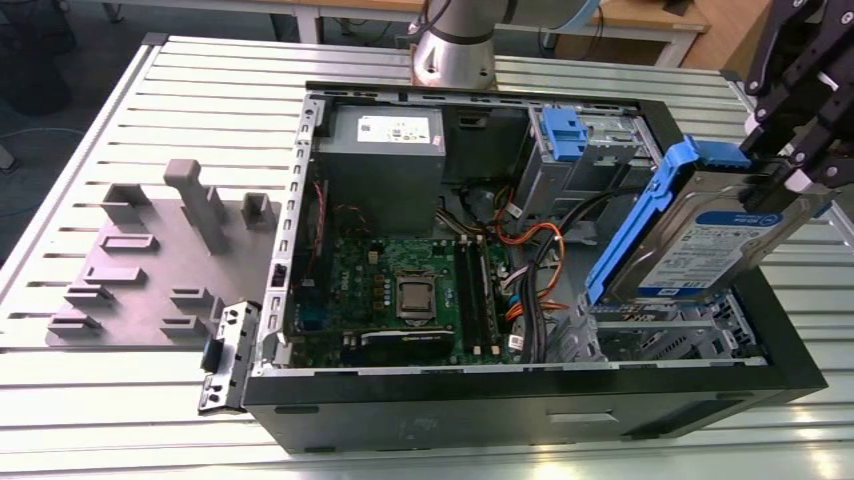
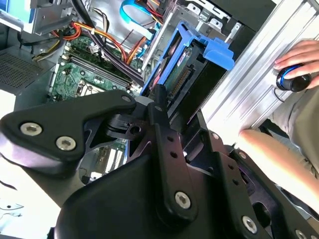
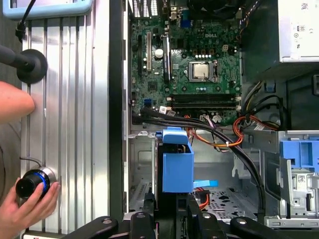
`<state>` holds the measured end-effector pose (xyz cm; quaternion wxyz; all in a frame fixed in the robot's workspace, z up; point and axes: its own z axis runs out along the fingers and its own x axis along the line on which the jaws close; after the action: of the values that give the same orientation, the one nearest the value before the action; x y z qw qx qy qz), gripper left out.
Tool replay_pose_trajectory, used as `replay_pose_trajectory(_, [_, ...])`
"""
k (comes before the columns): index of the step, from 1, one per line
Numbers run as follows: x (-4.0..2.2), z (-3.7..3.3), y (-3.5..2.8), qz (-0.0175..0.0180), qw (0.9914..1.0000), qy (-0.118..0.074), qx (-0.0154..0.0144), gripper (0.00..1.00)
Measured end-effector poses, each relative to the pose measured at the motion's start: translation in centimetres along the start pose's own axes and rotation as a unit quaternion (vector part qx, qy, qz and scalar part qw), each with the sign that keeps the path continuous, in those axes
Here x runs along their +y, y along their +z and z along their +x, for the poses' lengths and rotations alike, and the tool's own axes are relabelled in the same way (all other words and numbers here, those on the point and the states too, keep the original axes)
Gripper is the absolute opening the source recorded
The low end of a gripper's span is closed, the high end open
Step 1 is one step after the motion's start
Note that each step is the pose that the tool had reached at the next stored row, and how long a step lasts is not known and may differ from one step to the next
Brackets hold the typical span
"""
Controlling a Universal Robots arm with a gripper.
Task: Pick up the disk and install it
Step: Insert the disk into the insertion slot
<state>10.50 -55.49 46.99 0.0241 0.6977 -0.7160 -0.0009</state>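
Note:
The disk [image 1: 707, 245], a silver drive with a white-and-blue label and blue rails, hangs tilted over the exterior view's right end of the open computer case [image 1: 534, 405]. My black gripper [image 1: 781, 185] is shut on its upper end. In both wrist views the disk [image 2: 182, 74] [image 3: 177, 169] sticks out from between my fingers [image 2: 158, 107], its blue handle end pointing away from the gripper. Below it lies the grey metal drive cage [image 1: 667, 335] [image 3: 224, 199].
Inside the case are a green motherboard [image 1: 400, 290], a grey power supply [image 1: 387, 150], a fixed blue bracket [image 1: 561, 135] and loose cables [image 3: 219, 129]. A grey fixture plate [image 1: 147, 270] lies at the exterior view's left. A person's hand [image 3: 30, 199] holds a knob beside the case.

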Motion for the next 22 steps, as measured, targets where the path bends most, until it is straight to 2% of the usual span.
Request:
replay_pose_trajectory(5, [-0.13,0.04,0.46,-0.0001,0.99999,0.000,-0.0036,0.35])
replay_pose_trajectory(10, [-0.47,0.08,0.90,-0.0003,0.99995,0.000,-0.0104,0.35])
replay_pose_trajectory(15, [-1.00,0.25,1.12,-0.0010,0.99994,0.000,-0.0104,0.35])
replay_pose_trajectory(22, [-1.11,0.33,1.72,-0.0012,0.99995,0.000,-0.0104,0.35])
